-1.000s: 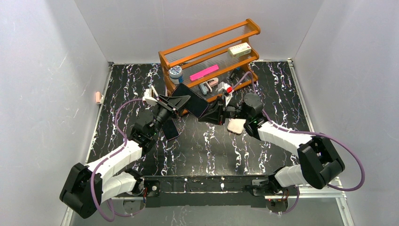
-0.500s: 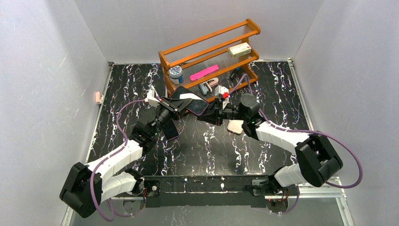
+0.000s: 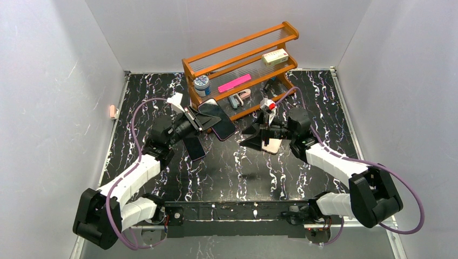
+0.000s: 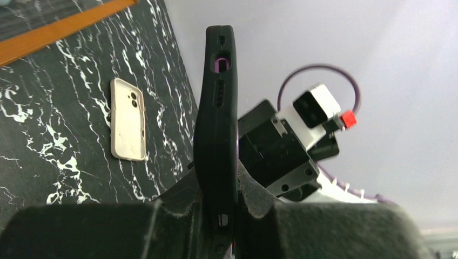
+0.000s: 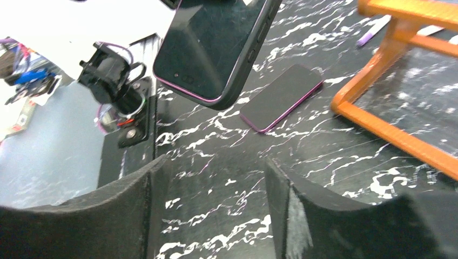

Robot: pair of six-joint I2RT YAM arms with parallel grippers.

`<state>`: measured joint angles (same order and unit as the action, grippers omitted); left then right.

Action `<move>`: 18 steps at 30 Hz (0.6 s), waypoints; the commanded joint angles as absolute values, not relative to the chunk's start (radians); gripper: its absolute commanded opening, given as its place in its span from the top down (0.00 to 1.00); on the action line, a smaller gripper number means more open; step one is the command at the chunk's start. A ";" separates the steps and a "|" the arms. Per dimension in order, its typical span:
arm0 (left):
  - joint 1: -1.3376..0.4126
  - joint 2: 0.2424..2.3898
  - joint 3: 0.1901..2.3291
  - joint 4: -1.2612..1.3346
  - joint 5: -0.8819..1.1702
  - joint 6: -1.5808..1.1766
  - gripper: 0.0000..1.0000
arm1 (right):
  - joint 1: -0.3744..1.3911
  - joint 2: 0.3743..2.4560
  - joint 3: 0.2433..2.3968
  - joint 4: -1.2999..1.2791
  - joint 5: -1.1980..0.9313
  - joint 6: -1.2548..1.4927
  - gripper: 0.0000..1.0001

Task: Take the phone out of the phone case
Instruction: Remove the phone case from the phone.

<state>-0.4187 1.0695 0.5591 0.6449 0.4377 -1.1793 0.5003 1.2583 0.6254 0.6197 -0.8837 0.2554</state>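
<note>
I judge the extraction has not started. My left fingers (image 4: 183, 197) pinch the black phone case (image 4: 217, 108) by its lower end and hold it edge-up, clear of the surface (image 3: 243, 167). The phone (image 5: 213, 43) appears to sit inside it. My right wrist view shows a dark screen with a purple rim framed by the black shell, though from that angle I can't be sure every corner is seated.

My right fingers (image 5: 129, 210) are spread wide and hold nothing. They point toward the cased phone with a clear gap between, high over the surface and just beside a beige case (image 4: 128, 120) lying flat there. A second phone (image 5: 281, 97) lies on the surface below the held one, near the foot of the orange rack (image 3: 240, 59).

My left arm reaches forward and inward with the wrist lifted. My right arm stretches across toward it from the other side.

The next move calls for my right fingers to close the gap, catch a free corner or edge of the case, and peel it back while my left keeps a firm pinch.
</note>
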 commanded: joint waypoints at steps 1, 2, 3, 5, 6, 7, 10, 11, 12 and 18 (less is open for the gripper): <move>-0.414 1.072 0.683 0.616 0.654 -0.998 1.00 | 0.505 1.249 0.710 0.529 -0.998 0.238 0.26; -0.414 1.076 0.698 0.591 0.675 -0.974 1.00 | 0.507 1.256 0.719 0.534 -1.010 0.250 0.25; -0.414 1.079 0.709 0.575 0.696 -0.954 1.00 | 0.511 1.263 0.727 0.537 -1.017 0.256 0.25; -0.415 1.088 0.731 0.548 0.733 -0.922 1.00 | 0.519 1.280 0.753 0.533 -1.033 0.261 0.25; -0.414 1.091 0.738 0.540 0.746 -0.908 1.00 | 0.526 1.291 0.764 0.532 -1.038 0.264 0.25; -0.414 1.097 0.742 0.539 0.759 -0.900 1.00 | 0.533 1.299 0.774 0.531 -1.044 0.266 0.25; -0.415 1.108 0.755 0.537 0.799 -0.892 1.00 | 0.552 1.323 0.802 0.524 -1.059 0.261 0.28; -0.414 1.110 0.757 0.536 0.811 -0.891 1.00 | 0.556 1.329 0.810 0.521 -1.064 0.258 0.30; -0.413 1.112 0.760 0.536 0.820 -0.890 1.00 | 0.559 1.334 0.817 0.518 -1.072 0.254 0.32; -0.414 1.115 0.773 0.535 0.875 -0.882 1.00 | 0.567 1.361 0.845 0.502 -1.129 0.230 0.58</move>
<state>-0.4179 1.1343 0.7082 0.4919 0.7944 -0.9031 0.5617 1.3464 0.7876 0.5053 -1.0618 0.2539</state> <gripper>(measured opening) 0.121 0.496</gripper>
